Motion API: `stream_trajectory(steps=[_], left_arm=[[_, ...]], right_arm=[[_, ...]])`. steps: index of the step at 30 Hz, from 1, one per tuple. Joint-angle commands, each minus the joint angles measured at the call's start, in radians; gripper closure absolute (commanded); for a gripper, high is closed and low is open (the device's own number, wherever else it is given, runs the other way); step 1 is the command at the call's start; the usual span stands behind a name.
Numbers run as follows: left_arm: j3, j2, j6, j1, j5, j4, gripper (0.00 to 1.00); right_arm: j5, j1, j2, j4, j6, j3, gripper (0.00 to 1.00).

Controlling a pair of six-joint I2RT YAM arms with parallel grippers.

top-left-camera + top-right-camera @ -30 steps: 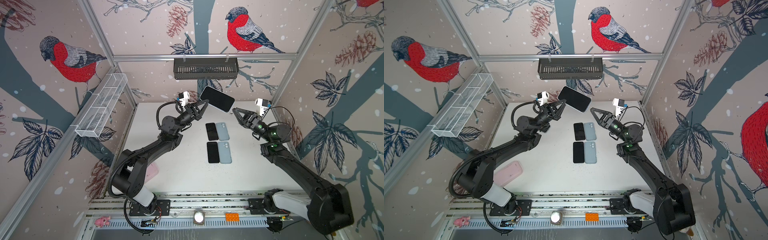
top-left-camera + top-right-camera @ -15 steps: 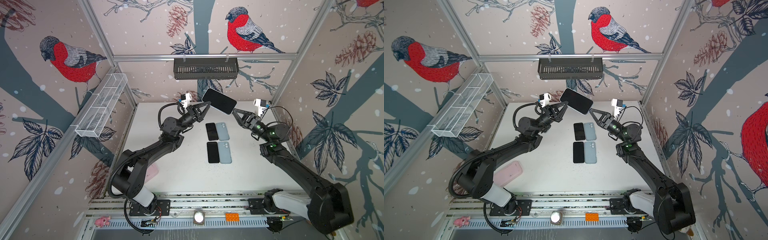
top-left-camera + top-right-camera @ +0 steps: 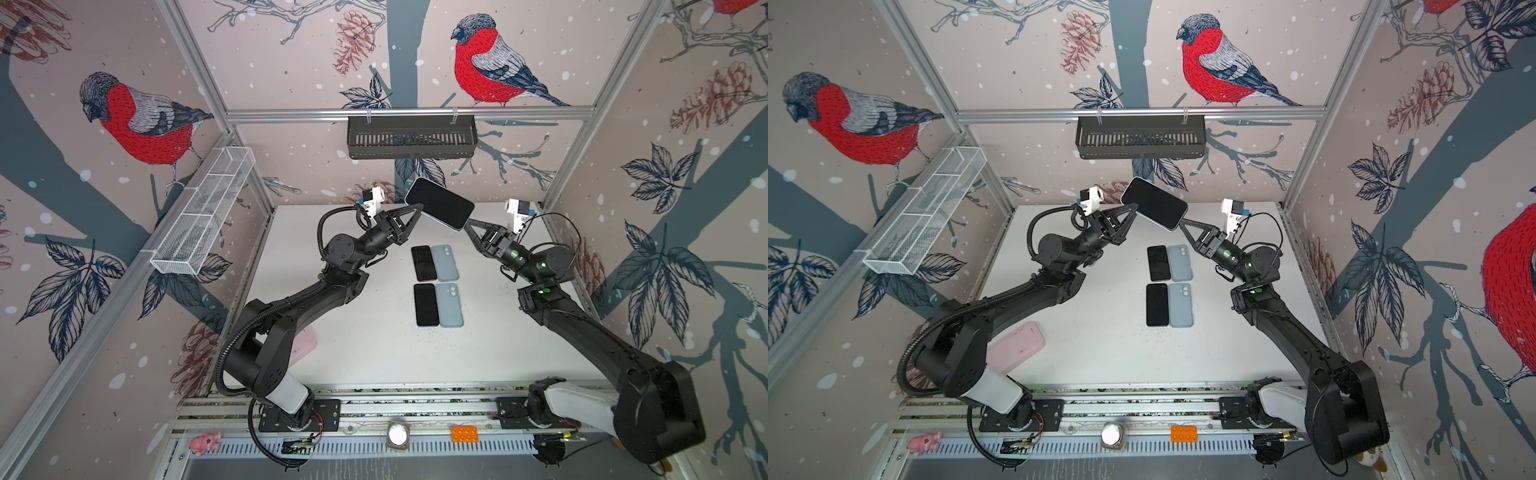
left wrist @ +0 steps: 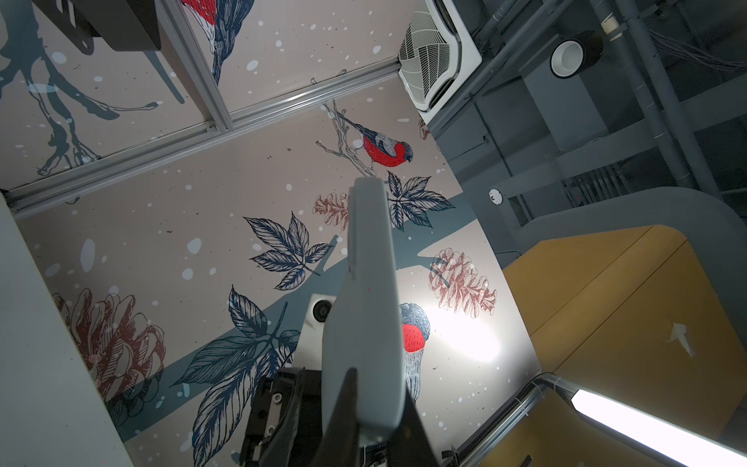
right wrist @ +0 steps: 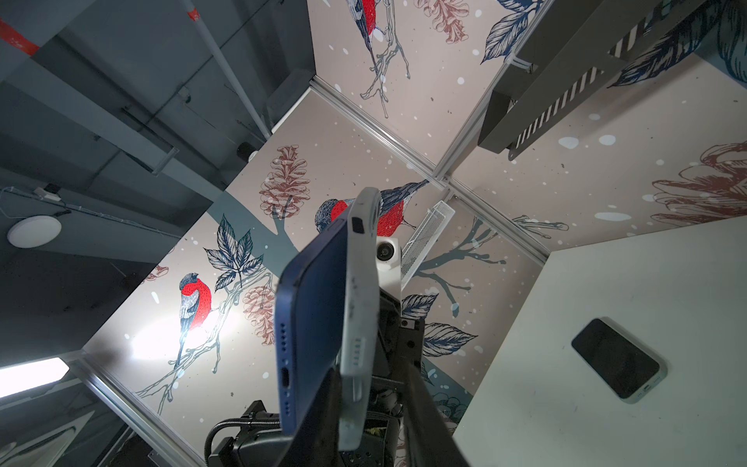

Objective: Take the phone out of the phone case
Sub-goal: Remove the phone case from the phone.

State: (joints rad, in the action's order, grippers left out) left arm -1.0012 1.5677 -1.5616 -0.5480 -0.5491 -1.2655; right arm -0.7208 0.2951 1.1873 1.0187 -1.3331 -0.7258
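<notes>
Your right gripper (image 3: 467, 225) is closing in on the dark blue slab phone's case (grip unclear); left gripper (image 3: 419, 207) is clenching the same pale grey rubbery case (image 5: 360, 283), so be pinching case only.

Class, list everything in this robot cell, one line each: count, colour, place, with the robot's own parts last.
held phone: 1, dark blue, mid-air between the tools, one end lifted from its case
phone case: 1, pale grey-blue, around the held phone
loose phones: 2, black, mid-table
loose cases: 2, light blue, beside those phones
pink case: 1, pink, table by left arm
slotted basket: 1, black, back rail
wire basket: 1, white, left wall
toy pig: 1, pink, front rail
brick: 1, orange, front rail
table: 1, white, centre
left tool: 1, black, shut on phone case
right tool: 1, black, open astride the phone case's end
</notes>
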Motion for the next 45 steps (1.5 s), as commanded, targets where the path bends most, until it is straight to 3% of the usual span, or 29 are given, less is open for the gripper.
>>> stream_trajectory(steps=[1, 11, 16, 18, 23, 24, 25, 29, 35, 40, 42, 45], left_arm=[[-0.002, -0.021, 0.021, -0.004, -0.055, -0.035, 1.00], [0.012, -0.017, 0.067, -0.003, -0.097, 0.048, 1.00], [0.010, -0.002, 0.083, 0.007, -0.104, 0.080, 1.00], [0.009, 0.002, 0.098, 0.017, -0.107, 0.114, 1.00], [0.008, -0.001, 0.215, 0.033, -0.094, 0.303, 1.00], [-0.022, 0.001, 0.245, 0.033, -0.091, 0.344, 0.81], [-0.030, 0.006, 0.268, 0.033, -0.091, 0.374, 0.69], [-0.042, 0.012, 0.312, 0.033, -0.075, 0.437, 0.51], [-0.049, -0.021, 0.451, 0.050, 0.018, 0.627, 0.33], [-0.074, -0.117, 0.686, 0.061, 0.201, 0.876, 0.24], [-0.086, -0.156, 0.764, 0.054, 0.247, 0.925, 0.16], [-0.147, -0.196, 0.936, 0.000, 0.313, 1.016, 0.13]], right_arm=[[0.004, -0.015, -0.002, -0.023, 0.003, -0.008, 0.74], [-0.016, -0.005, 0.001, -0.007, -0.021, 0.006, 0.81], [-0.046, 0.004, -0.014, -0.029, -0.024, 0.014, 0.90], [-0.039, 0.000, -0.030, -0.053, -0.024, 0.023, 0.96], [-0.025, -0.004, -0.048, -0.117, -0.014, 0.033, 0.98], [-0.021, -0.003, -0.046, -0.129, -0.013, 0.035, 0.98], [-0.015, -0.006, -0.044, -0.136, -0.016, 0.041, 0.99], [-0.002, -0.012, -0.028, -0.120, -0.049, 0.066, 0.99], [0.019, -0.027, -0.014, -0.109, -0.079, 0.101, 0.99], [0.042, -0.031, -0.012, -0.133, -0.080, 0.123, 0.99], [0.051, -0.031, -0.009, -0.134, -0.083, 0.131, 0.99], [0.058, -0.030, -0.003, -0.132, -0.087, 0.139, 1.00]])
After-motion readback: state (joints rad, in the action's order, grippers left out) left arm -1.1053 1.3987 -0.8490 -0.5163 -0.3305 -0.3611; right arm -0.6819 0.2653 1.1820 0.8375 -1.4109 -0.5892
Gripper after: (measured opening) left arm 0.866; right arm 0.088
